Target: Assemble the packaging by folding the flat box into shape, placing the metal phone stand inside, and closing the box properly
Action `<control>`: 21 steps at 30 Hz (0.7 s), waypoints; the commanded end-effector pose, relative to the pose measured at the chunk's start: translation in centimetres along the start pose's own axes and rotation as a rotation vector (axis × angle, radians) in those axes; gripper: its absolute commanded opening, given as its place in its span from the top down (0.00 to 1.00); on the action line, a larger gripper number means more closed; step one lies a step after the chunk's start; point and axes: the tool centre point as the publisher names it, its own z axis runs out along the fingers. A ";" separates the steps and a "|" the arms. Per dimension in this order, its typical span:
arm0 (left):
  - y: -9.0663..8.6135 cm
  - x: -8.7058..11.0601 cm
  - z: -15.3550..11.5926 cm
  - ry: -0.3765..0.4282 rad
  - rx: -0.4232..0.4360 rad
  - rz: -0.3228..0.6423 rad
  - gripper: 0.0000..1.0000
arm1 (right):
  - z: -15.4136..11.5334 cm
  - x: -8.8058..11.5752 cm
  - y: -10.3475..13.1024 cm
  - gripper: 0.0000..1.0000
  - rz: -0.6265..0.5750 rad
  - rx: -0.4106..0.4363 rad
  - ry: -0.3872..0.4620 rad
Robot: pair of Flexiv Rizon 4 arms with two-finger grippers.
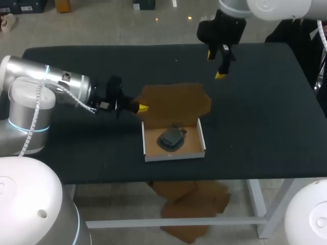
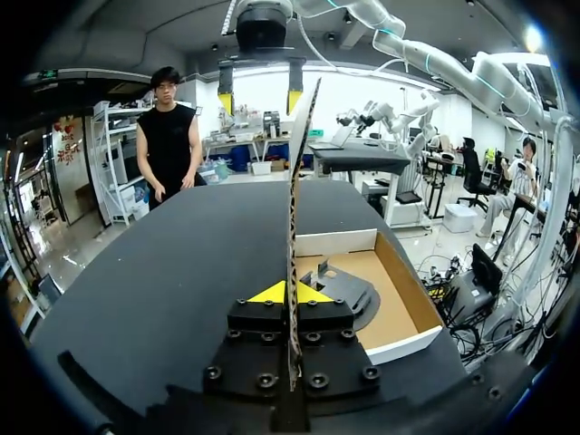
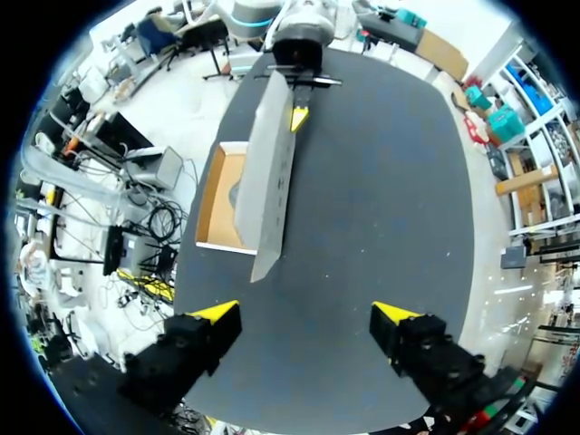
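The left wrist view shows the lid flap [image 2: 303, 163] only as a thin edge, standing upright and running straight ahead out of the left claw [image 2: 291, 293], whose yellow tips pinch it from both sides. Only the head view shows its broad brown face. Beside that claw the open box [image 2: 405, 344] sits on the worktop [image 2: 163, 272], with the dark phone stand [image 2: 343, 286] lying flat inside, its shape hard to make out. In the right wrist view the flap hides most of the stand. The right claw [image 3: 306, 313] hangs spread wide, holding nothing, well apart from the box.
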 end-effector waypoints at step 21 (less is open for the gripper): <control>0.1 0.1 0.0 0.001 0.002 0.001 1.00 | -1.8 -3.9 4.9 0.00 -0.099 0.026 -0.013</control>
